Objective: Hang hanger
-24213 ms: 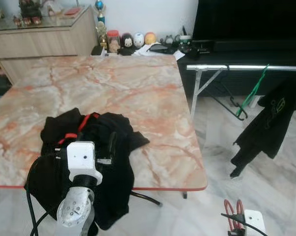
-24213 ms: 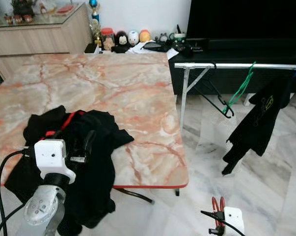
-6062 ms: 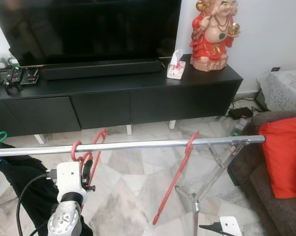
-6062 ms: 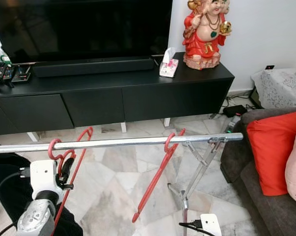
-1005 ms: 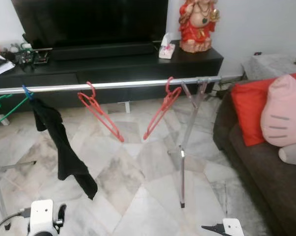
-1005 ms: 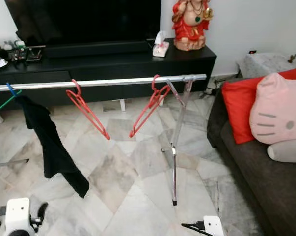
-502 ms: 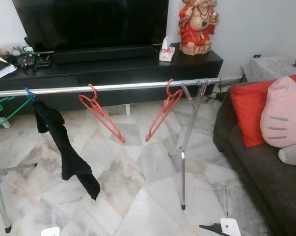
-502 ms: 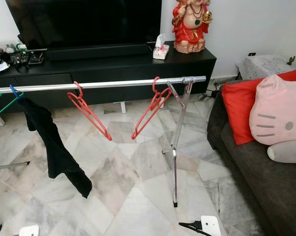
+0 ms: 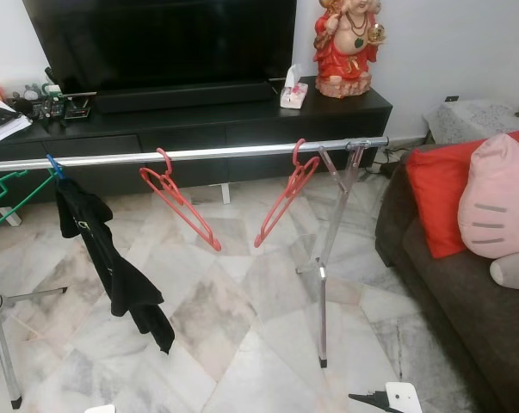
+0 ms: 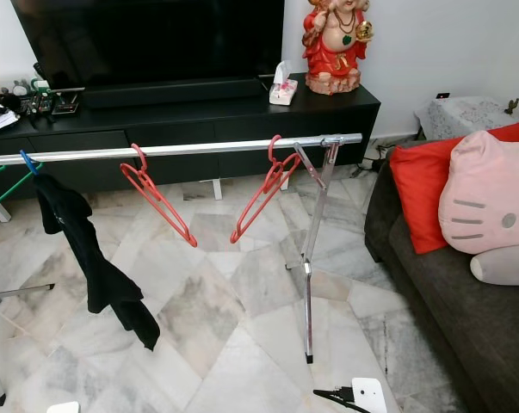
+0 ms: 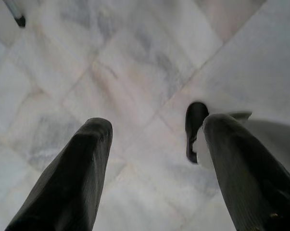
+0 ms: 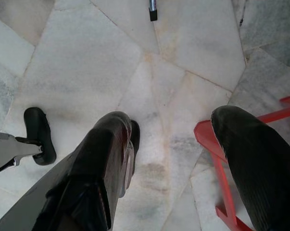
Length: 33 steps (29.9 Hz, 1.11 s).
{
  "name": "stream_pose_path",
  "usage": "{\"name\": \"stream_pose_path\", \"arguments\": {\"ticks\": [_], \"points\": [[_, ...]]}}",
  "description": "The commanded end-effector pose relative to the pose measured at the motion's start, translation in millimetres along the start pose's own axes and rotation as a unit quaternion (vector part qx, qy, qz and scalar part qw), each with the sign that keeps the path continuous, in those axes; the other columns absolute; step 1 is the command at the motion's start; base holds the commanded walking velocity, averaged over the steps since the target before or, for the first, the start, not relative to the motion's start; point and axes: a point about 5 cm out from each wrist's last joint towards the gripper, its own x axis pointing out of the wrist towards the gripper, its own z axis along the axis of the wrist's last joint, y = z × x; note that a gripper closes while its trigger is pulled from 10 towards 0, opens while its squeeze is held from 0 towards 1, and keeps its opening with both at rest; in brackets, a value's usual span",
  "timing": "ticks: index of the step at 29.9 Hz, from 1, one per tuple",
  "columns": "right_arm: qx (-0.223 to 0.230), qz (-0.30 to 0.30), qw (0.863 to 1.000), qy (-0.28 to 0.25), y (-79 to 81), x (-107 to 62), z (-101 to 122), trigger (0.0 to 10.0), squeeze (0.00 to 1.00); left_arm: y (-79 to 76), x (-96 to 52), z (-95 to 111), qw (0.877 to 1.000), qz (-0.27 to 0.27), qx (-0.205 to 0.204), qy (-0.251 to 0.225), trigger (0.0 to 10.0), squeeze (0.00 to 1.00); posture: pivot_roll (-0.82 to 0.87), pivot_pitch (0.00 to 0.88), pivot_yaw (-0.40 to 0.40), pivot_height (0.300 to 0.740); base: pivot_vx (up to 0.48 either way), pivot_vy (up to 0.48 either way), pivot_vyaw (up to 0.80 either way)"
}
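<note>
I am looking down at a silver clothes rail (image 9: 199, 153) running across a marble floor (image 9: 225, 327). Two red hangers hang from it: the left red hanger (image 9: 180, 209) near the middle, the right red hanger (image 9: 282, 194) just beside the rail's folding leg (image 9: 321, 267). A black garment (image 9: 113, 262) dangles further left on a blue hook (image 9: 52, 164), with a green hanger (image 9: 5, 194) at the edge. Behind stands a black TV cabinet (image 9: 207, 129) holding a red figurine (image 9: 349, 43) and tissue box (image 9: 290, 89). A dark sofa (image 9: 466, 301) with red and pink cushions sits right.
</note>
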Motion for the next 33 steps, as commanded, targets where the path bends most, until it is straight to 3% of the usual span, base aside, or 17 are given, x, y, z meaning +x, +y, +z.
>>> {"name": "stream_pose_path", "arguments": {"ticks": [1, 11, 17, 20, 22, 29, 33], "points": [[0.004, -0.002, 1.0, 0.002, -0.2, -0.1, -1.3, 10.0, 0.0, 8.3, -3.0, -11.5, 1.0, 0.003, 0.011, 0.022, 10.0, 0.0, -0.08, 0.0, 0.012, 0.74, 0.0, 0.0, -0.54], [-0.005, 0.0, 1.0, 0.009, -0.6, -0.3, -3.0, 10.0, 0.0, 24.0, -8.8, -27.8, 0.998, 0.013, 0.014, 0.057, 10.0, 0.0, -0.07, 0.0, 0.014, 0.74, 0.0, 0.0, -0.77], [-0.003, -0.001, 1.0, 0.009, -0.3, -0.3, -3.7, 10.0, 0.0, 23.8, -9.9, -32.2, 0.997, 0.013, 0.02, 0.067, 10.0, 0.0, -0.08, 0.0, 0.02, 0.74, 0.0, 0.0, -0.77], [-0.004, -0.002, 1.0, 0.01, -0.4, -0.3, -4.1, 10.0, 0.0, 22.9, -10.3, -33.9, 0.997, 0.008, 0.033, 0.072, 10.0, 0.0, -0.08, 0.0, 0.02, 0.74, 0.0, 0.0, -0.77], [-0.004, -0.002, 1.0, 0.011, -0.3, -0.3, -4.3, 10.0, 0.0, 23.6, -10.5, -34.3, 0.995, 0.008, 0.064, 0.075, 10.0, 0.0, -0.08, 0.0, 0.02, 0.74, 0.0, -0.176, -0.77], [-0.001, -0.003, 1.0, 0.009, -0.3, -0.2, -3.4, 10.0, 0.0, 25.0, -10.6, -34.1, 0.996, 0.01, 0.049, 0.074, 10.0, 0.0, -0.08, 0.0, 0.018, 0.74, 0.0, -0.256, -0.77], [-0.001, -0.003, 1.0, 0.009, -0.4, -0.2, -2.9, 10.0, 0.0, 26.3, -10.9, -34.3, 0.995, 0.007, 0.068, 0.075, 10.0, 0.0, -0.08, 0.0, 0.015, 0.74, 0.0, 0.0, -0.77]]}}
